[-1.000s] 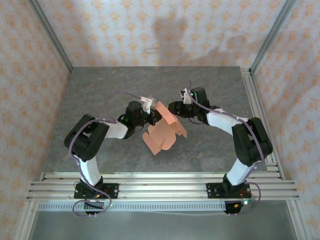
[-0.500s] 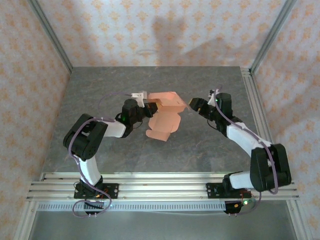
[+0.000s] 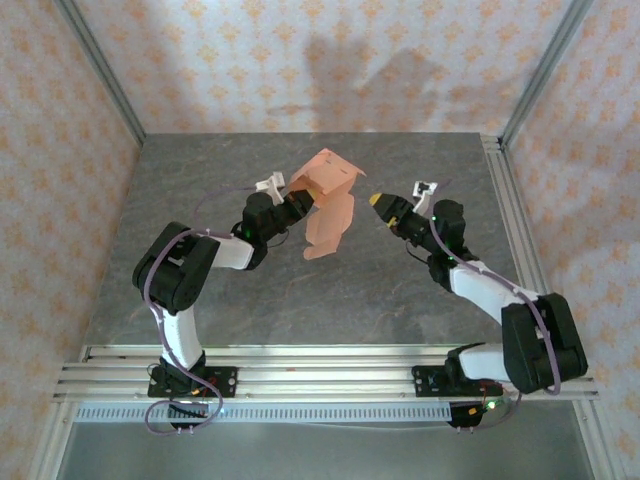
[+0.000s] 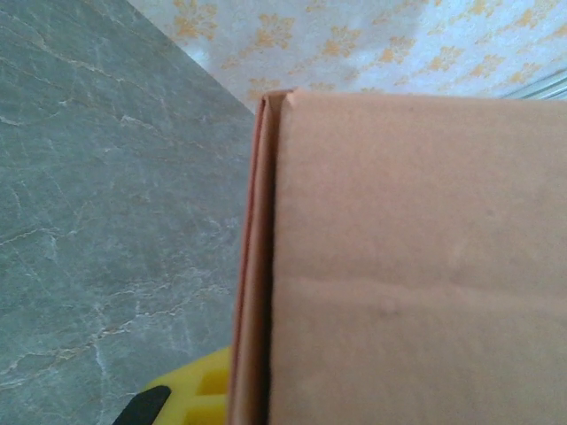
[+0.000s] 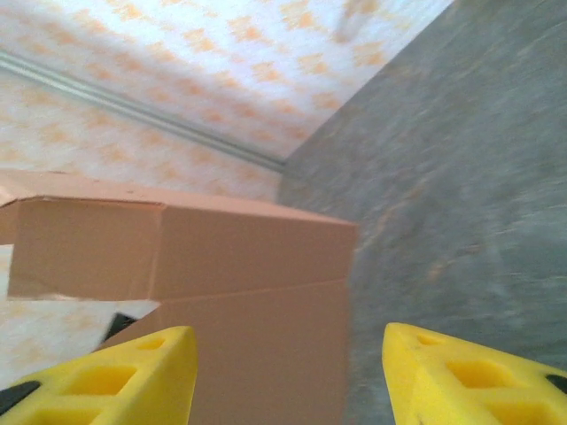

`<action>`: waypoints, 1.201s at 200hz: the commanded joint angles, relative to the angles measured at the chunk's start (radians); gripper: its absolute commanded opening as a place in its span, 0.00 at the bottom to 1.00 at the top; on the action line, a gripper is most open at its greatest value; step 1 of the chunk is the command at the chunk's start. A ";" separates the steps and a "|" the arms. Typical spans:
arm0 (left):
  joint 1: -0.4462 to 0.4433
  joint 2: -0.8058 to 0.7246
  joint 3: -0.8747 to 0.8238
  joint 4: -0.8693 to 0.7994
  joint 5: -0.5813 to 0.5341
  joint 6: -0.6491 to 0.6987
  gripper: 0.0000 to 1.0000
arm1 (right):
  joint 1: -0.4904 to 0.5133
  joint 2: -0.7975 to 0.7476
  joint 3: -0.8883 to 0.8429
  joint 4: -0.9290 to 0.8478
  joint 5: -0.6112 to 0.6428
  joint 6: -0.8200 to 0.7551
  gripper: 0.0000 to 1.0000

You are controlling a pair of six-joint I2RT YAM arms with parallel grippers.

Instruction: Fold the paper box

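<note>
We see from above the paper box (image 3: 328, 195) lifted off the grey table (image 3: 200, 180), toward 12 o'clock of the table's middle. The left gripper (image 3: 296, 202) is clenched on the box's 9 o'clock edge and grasps the thin card. We judge this keeps the piece in the air where the other arm can reach its loose flaps. The right gripper (image 3: 383, 206) sits at 3 o'clock of the box, near it but apart, released and holding nothing. In its wrist view the yellow fingers (image 5: 159, 372) stand wide, with the box (image 5: 248, 266) ahead between them, which we read as lining up for a press on a panel. The card is salmon-orange, matte and unprinted, and it is creased in straight lines. Its upper part is already bent into a boxy corner, and a long flat flap hangs toward 6 o'clock. In the left wrist view the box (image 4: 416, 266) shows a doubled edge and a faint crease. The finger pads are yellow with square hollows, and the table looks like grey stone with pale veins.
</note>
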 commanded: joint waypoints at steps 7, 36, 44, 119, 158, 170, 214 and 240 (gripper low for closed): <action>-0.003 0.007 0.013 0.082 0.018 -0.020 0.00 | 0.030 0.053 0.055 0.228 -0.047 0.118 0.57; -0.010 0.001 0.000 0.084 0.026 0.000 0.00 | 0.075 0.076 0.121 0.144 -0.061 0.069 0.54; -0.010 -0.002 0.000 0.077 0.030 0.008 0.00 | 0.081 0.081 0.135 0.124 -0.066 0.057 0.52; -0.023 -0.058 -0.026 0.008 0.014 0.131 0.00 | 0.111 0.121 0.192 0.012 -0.059 0.000 0.28; -0.029 -0.111 -0.040 -0.048 0.000 0.205 0.00 | 0.111 0.091 0.202 -0.151 -0.017 -0.085 0.23; -0.031 -0.124 -0.049 -0.055 -0.010 0.220 0.00 | 0.110 0.083 0.208 -0.201 -0.003 -0.100 0.24; -0.035 -0.151 -0.053 -0.087 -0.037 0.262 0.00 | 0.110 0.058 0.197 -0.233 0.042 -0.088 0.19; -0.037 -0.155 -0.051 -0.094 -0.040 0.266 0.00 | 0.110 0.049 0.197 -0.238 0.039 -0.088 0.07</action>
